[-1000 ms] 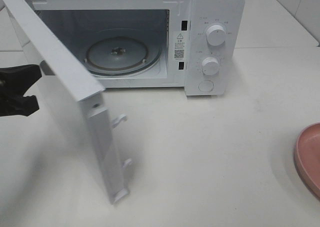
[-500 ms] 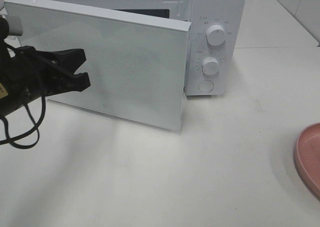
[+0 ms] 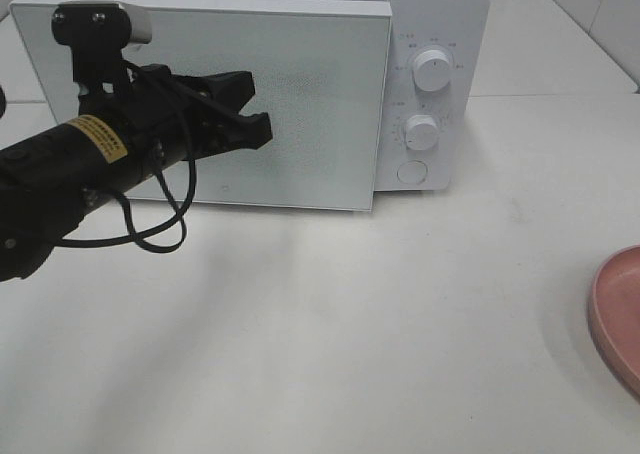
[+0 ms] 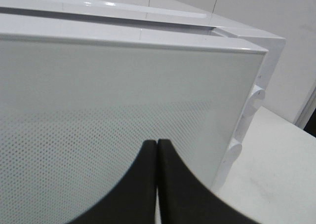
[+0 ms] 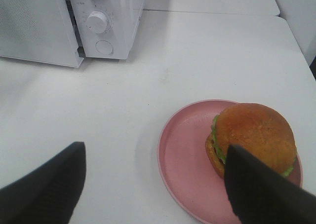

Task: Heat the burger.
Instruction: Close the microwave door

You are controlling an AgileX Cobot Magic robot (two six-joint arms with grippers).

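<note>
The burger (image 5: 252,135), with a glossy brown bun and a green lettuce edge, sits on the pink plate (image 5: 182,165) in the right wrist view. My right gripper (image 5: 153,155) hangs open above the plate's near side and holds nothing. It does not show in the exterior high view. The white microwave (image 3: 430,34) stands at the back of the table. Its door (image 3: 310,104) is almost closed, with a thin gap left along the top. My left gripper (image 3: 258,109) is shut and empty, its tips (image 4: 157,142) against the door's dotted front (image 4: 123,95).
Two round knobs (image 3: 432,69) and a push button (image 3: 411,172) are on the microwave's right panel. Only the pink plate's rim (image 3: 618,314) shows at the right edge of the exterior high view. A black cable (image 3: 150,236) loops under the left arm.
The microwave door has swung from wide open to almost closed. My left gripper, shut throughout, has moved rightward and toward the microwave with the door. The plate has not moved.
</note>
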